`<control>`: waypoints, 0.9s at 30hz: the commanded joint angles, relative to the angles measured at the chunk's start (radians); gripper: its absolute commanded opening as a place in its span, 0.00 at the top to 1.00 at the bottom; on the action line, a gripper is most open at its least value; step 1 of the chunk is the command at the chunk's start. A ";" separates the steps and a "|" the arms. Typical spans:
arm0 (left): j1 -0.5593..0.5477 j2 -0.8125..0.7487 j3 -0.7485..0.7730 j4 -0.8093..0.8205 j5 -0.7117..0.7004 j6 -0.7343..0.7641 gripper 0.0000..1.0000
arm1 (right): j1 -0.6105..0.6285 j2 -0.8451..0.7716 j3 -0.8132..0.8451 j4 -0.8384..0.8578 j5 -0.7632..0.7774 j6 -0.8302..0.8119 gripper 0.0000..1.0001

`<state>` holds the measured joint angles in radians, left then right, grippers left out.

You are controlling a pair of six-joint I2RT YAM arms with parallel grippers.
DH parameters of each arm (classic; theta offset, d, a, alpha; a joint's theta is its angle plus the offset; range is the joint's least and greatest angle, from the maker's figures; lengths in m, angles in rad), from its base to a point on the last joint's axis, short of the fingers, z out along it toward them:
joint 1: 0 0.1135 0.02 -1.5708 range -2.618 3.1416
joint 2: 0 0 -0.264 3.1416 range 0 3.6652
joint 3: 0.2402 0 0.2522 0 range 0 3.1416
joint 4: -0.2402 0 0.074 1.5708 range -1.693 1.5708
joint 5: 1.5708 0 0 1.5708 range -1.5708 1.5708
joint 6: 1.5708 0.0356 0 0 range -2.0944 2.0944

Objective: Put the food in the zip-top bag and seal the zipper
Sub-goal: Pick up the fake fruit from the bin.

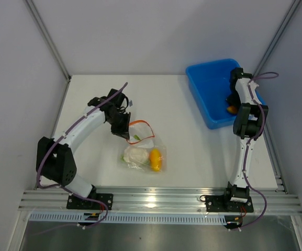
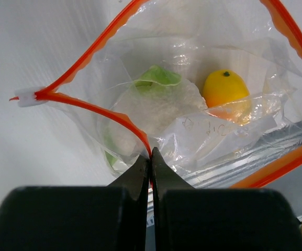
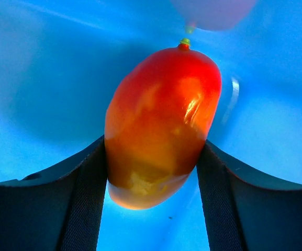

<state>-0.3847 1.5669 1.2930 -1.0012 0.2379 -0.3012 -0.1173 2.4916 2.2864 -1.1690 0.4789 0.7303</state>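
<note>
Pinching: left gripper (image 2: 151, 163) closed on the zipper (image 2: 96, 109); zip-top bag (image 1: 143, 154) mid counter (image 1: 192, 157), mouth facing far edge.
Right gripper (image 3: 153, 149): clamping red-orange piece (image 3: 164, 104), stem end away, inside blue bin (image 1: 205, 94).
Room: bag and bin well apart.

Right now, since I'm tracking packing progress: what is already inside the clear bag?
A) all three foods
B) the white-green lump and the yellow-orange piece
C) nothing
B: the white-green lump and yellow-orange piece sit inside the zip-top bag; the red-orange piece is in the blue bin.
</note>
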 commanded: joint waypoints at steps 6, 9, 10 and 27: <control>-0.054 -0.105 -0.051 0.065 0.038 0.016 1.00 | 0.034 -0.177 -0.009 0.314 -0.131 -0.207 1.00; -0.060 -0.149 -0.044 0.061 0.058 -0.002 1.00 | 0.056 -0.223 0.024 0.341 -0.175 -0.253 1.00; -0.062 -0.174 -0.046 0.062 0.057 -0.006 0.99 | 0.057 -0.238 0.027 0.344 -0.193 -0.255 1.00; -0.108 -0.353 -0.015 0.055 0.063 -0.033 0.99 | 0.324 -0.947 -0.626 0.648 -0.822 -0.293 1.00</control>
<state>-0.4637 1.2739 1.2461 -0.9577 0.2901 -0.3161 0.1936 1.6222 1.7287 -0.5922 -0.1978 0.4606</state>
